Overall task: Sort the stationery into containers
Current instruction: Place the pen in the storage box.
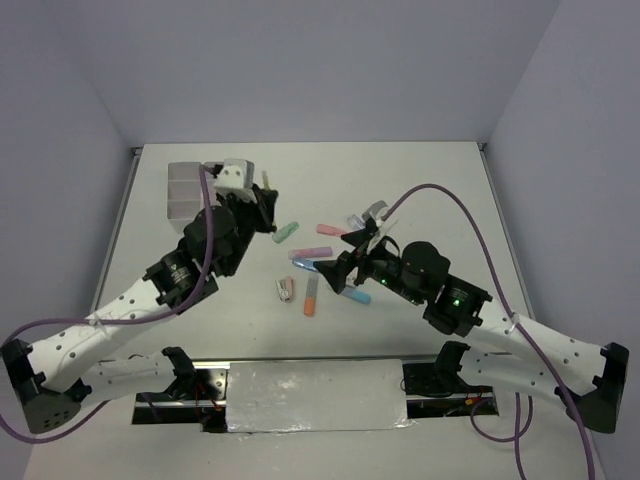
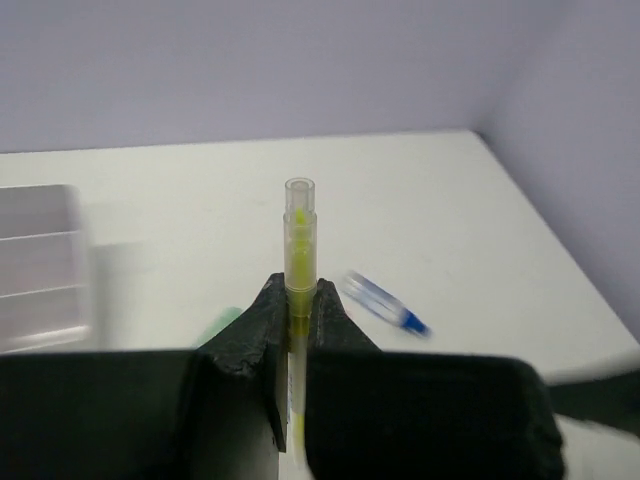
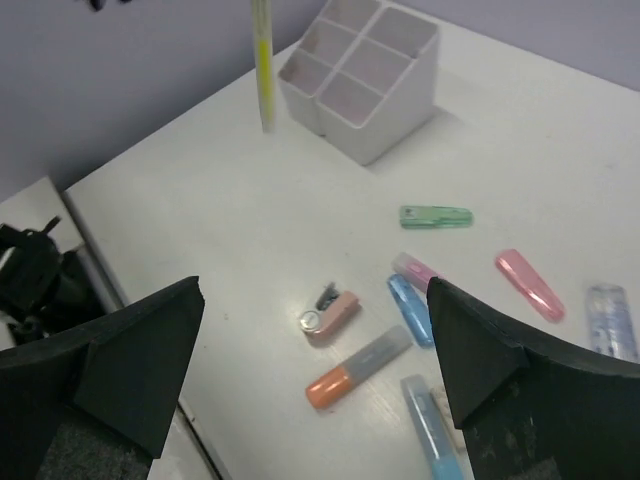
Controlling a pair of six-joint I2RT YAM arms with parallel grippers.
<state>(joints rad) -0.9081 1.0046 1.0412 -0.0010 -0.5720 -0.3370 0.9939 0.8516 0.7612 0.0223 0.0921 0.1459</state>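
Left gripper [image 2: 298,302] clamps yellow pen [image 2: 299,235], its capped end protruding.

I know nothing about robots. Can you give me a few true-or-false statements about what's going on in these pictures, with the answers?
1. The left claw is clamped on a yellow pen. True.
2. The right claw grips the orange-capped stick. False: it is open and empty, and the stick lies on the table.
3. The yellow pen stands in the container. False: it is held outside the container.
4. A green stick lies on the table. True.
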